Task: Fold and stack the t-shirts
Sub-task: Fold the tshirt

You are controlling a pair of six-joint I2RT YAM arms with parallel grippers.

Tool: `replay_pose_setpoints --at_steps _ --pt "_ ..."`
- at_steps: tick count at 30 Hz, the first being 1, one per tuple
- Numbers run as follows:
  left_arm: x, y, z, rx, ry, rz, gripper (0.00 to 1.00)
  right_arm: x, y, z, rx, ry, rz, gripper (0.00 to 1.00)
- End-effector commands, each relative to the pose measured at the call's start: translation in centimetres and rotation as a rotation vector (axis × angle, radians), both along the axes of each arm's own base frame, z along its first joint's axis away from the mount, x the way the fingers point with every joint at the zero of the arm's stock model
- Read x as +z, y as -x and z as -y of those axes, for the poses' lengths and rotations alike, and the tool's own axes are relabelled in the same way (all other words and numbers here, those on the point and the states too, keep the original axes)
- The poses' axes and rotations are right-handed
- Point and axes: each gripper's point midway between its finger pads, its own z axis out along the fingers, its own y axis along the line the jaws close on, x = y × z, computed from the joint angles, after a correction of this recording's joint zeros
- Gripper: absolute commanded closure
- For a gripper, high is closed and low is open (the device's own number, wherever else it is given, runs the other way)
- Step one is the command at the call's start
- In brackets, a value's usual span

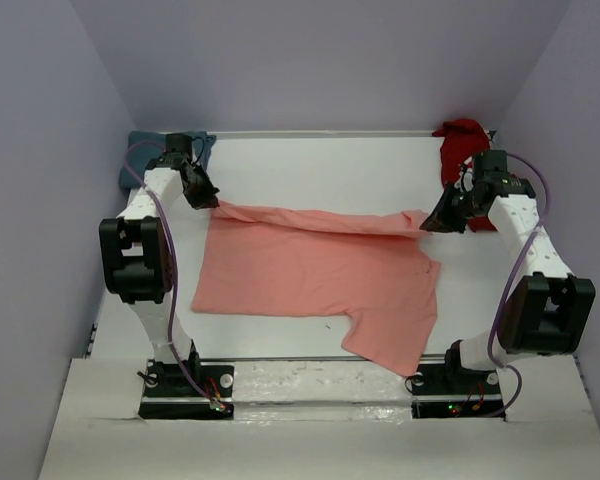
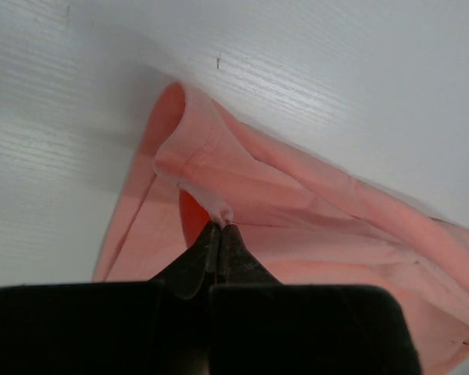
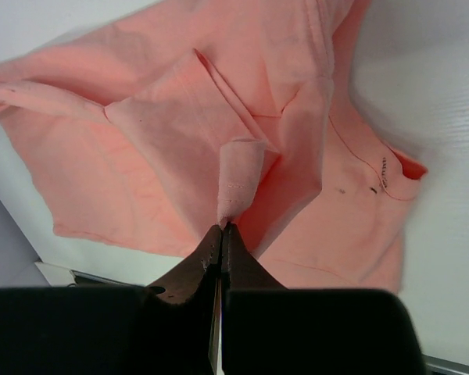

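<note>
A salmon-pink t-shirt lies spread across the middle of the white table, its far edge lifted and folded toward me. My left gripper is shut on the shirt's far left corner. My right gripper is shut on the far right corner, pinching a hemmed bit of cloth. One sleeve hangs toward the near right. A teal t-shirt sits bunched at the far left corner, partly behind the left arm. The dark red t-shirt is crumpled at the far right corner.
Grey walls close in the table on the left, back and right. The two arm bases stand on the near edge. The pink shirt's collar with its label shows in the right wrist view.
</note>
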Motion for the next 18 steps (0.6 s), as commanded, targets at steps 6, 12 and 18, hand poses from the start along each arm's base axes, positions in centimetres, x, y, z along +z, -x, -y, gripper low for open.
replay_pose_setpoints --at_steps 6,12,18 --pt "-0.3 2.2 0.4 -0.034 0.018 -0.043 1.00 -3.7 2.6 0.8 0.030 0.031 -0.171 1.00" --pt "-2.8 3.9 1.0 -0.025 0.057 -0.129 1.00 -6.0 3.3 0.7 0.039 0.023 -0.249 1.00" --pt "-4.9 5.2 1.1 -0.047 0.056 -0.214 1.00 -6.8 3.2 0.8 0.049 0.025 -0.284 0.42"
